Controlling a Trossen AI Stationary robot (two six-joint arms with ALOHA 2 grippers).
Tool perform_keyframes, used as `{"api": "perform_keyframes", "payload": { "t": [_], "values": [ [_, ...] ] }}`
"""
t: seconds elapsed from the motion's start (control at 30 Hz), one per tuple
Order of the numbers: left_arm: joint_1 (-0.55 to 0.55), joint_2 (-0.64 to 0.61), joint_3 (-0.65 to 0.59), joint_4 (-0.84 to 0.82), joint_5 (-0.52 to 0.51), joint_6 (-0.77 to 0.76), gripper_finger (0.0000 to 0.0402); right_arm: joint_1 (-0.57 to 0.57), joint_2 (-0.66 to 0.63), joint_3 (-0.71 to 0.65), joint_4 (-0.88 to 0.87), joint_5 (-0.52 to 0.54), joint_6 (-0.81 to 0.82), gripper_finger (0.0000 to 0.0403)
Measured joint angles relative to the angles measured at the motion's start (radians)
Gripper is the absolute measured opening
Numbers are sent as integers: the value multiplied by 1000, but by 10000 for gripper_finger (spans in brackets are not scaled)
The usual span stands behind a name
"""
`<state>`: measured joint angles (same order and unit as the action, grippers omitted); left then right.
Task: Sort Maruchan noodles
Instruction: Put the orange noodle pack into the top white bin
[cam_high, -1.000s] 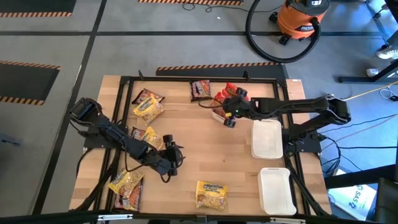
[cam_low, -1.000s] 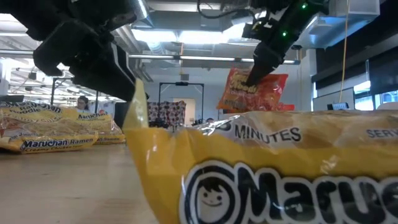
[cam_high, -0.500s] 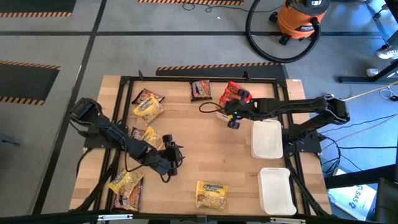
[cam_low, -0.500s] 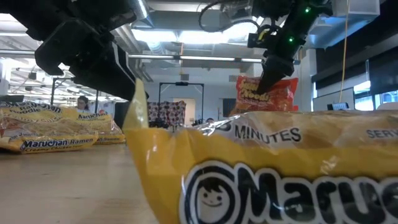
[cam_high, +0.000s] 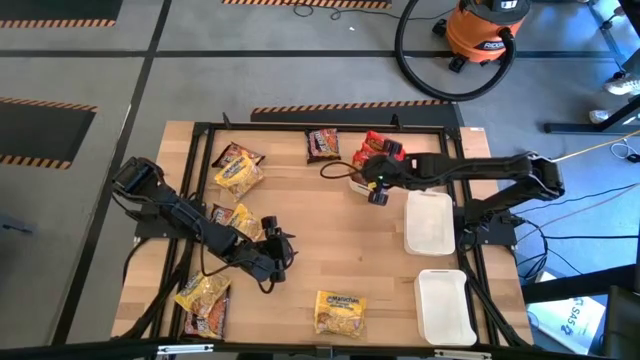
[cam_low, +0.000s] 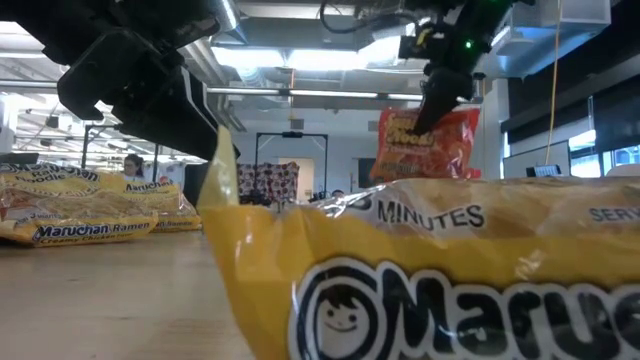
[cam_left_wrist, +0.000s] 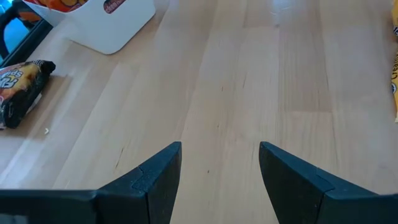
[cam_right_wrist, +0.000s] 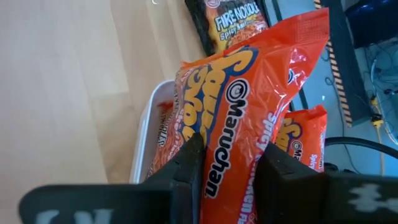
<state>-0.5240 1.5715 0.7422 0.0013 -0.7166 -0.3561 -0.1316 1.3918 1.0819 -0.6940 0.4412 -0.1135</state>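
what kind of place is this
Probably a robotics lab or workshop, not a home. An orange shop vacuum stands on a grey floor marked with hazard-striped tape, and the low view looks into a big open room with ceiling strip lights.

You have a red-orange packet (cam_right_wrist: 249, 106) with dark Maruchan lettering, a dark brown packet (cam_high: 322, 143) with orange print, yellow packets (cam_high: 340, 312), white trays (cam_high: 430, 222), and a pale wood-grain tabletop (cam_high: 340, 240)
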Motion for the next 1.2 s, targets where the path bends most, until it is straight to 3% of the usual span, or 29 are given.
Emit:
{"api": "perform_keyframes", "payload": {
  "t": [0.77,1.2],
  "values": [
    [0,0,0,0,0,0,209,0,66,-30,-62,5,-24,76],
    [0,0,-1,0,0,0,209,-27,159,-18,-48,-76,-52,76]
  ]
}}
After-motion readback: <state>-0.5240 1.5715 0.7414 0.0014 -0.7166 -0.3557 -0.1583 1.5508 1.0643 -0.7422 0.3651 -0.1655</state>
